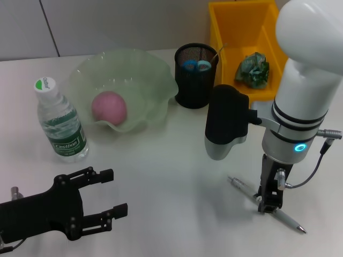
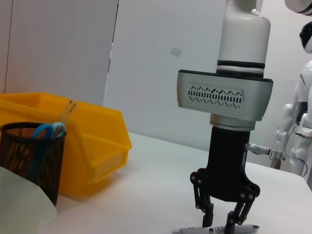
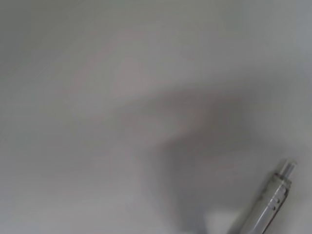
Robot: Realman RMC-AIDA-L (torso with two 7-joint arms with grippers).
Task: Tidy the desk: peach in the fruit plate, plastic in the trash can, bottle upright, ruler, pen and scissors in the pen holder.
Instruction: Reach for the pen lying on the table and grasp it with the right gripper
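Right hand (image 1: 268, 202) is down vertical on the pen (image 1: 266, 205), fingers straddling the barrel mid-length at surface level; left wrist view shows them close around it, but I can't tell if they're clamped yet. Mid-barrel grip makes sense: pen stays balanced for a drop into the pen holder (image 1: 196, 76). Pen lies flat on the surface (image 1: 171, 182), near the robot, well apart from the holder. Holder already has the blue-handled scissors (image 1: 195, 65) and a clear ruler (image 2: 67, 110). Peach (image 1: 109, 107) sits in the fruit plate (image 1: 155, 85), crumpled green plastic (image 1: 253, 70) in the yellow trash can (image 1: 225, 32). Bottle (image 1: 60, 122) upright, label reads "Cestbon". Left hand (image 1: 110, 204) idle low near the front edge, fingers apart, empty.
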